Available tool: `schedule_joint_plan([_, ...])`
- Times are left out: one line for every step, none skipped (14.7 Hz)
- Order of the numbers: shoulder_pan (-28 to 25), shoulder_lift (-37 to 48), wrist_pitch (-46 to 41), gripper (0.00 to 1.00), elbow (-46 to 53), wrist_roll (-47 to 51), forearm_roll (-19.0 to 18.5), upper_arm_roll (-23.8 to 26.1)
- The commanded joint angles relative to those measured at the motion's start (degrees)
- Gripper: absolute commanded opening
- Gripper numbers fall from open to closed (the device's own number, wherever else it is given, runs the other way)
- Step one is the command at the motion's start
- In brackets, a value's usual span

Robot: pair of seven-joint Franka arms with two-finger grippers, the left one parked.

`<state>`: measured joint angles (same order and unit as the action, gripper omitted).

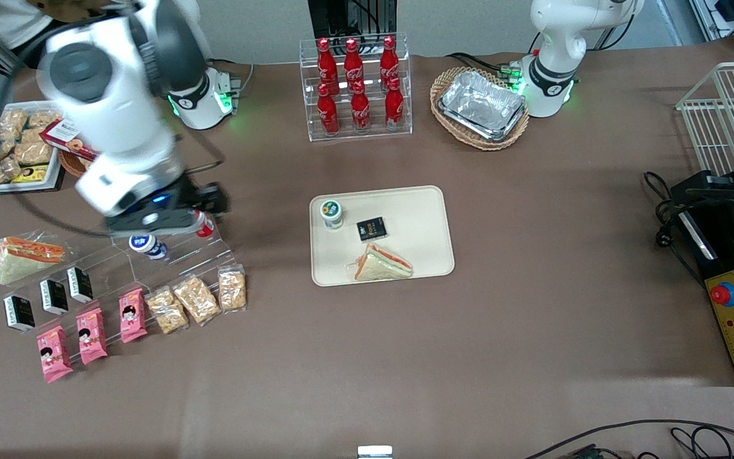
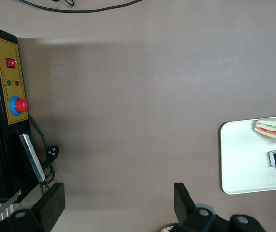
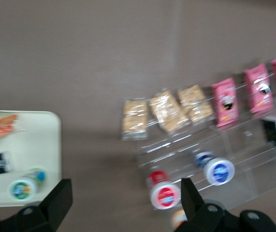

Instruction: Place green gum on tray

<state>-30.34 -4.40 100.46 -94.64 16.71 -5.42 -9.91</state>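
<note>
The green gum (image 1: 332,213), a small white canister with a green-rimmed lid, stands upright on the cream tray (image 1: 427,210) near one corner. In the right wrist view the green gum (image 3: 24,188) shows on the tray (image 3: 36,135) too. My gripper (image 1: 204,210) hovers over the clear display stand toward the working arm's end of the table, well apart from the tray. It is open (image 3: 123,203) and holds nothing. A red-lidded canister (image 3: 165,195) stands below it, close to one finger.
On the tray also lie a sandwich (image 1: 383,262) and a black packet (image 1: 371,228). The stand carries a blue-lidded canister (image 1: 147,245), snack packs (image 1: 198,298) and pink packets (image 1: 92,335). A cola bottle rack (image 1: 355,86) and a wicker basket of foil trays (image 1: 482,107) are farther from the camera.
</note>
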Motion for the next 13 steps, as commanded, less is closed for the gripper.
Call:
schedule_joint_plan([10.6, 1.3, 0.2, 1.0, 0.2, -15.5, 0.1, 2.0])
schedule_joint_plan([15.1, 1.3, 0.2, 1.0, 0.4, -18.9, 0.3, 4.3])
schedule_joint_plan([21.1, 1.6, 0.0, 1.0, 0.4, -21.1, 0.3, 8.3])
schedule_joint_plan([28.5, 1.7, -0.3, 1.0, 0.6, -22.8, 0.3, 14.1])
schedule_joint_plan([34.7, 1.7, -0.4, 1.0, 1.0, -23.8, 0.4, 19.2])
schedule_joint_plan([37.0, 1.6, -0.4, 1.0, 1.4, -23.9, 0.6, 20.8])
schedule_joint_plan([36.9, 1.5, -0.7, 1.0, 3.0, -23.6, 0.6, 20.6])
schedule_joint_plan([37.1, 1.4, -1.7, 1.0, 4.4, -23.5, 0.9, 20.6])
schedule_joint_plan([37.1, 1.1, -2.5, 1.0, 5.0, -23.4, 0.9, 20.0])
schedule_joint_plan([36.8, 1.1, -2.7, 1.0, 5.3, -23.5, 1.6, 18.1])
schedule_joint_plan([36.1, 1.1, -2.8, 1.0, 5.4, -23.5, 3.9, 16.0])
schedule_joint_plan([34.1, 1.1, -3.0, 1.0, 5.4, -23.5, 5.7, 13.3])
schedule_joint_plan([30.8, 1.2, -3.4, 1.0, 5.4, -23.5, 5.8, 9.7])
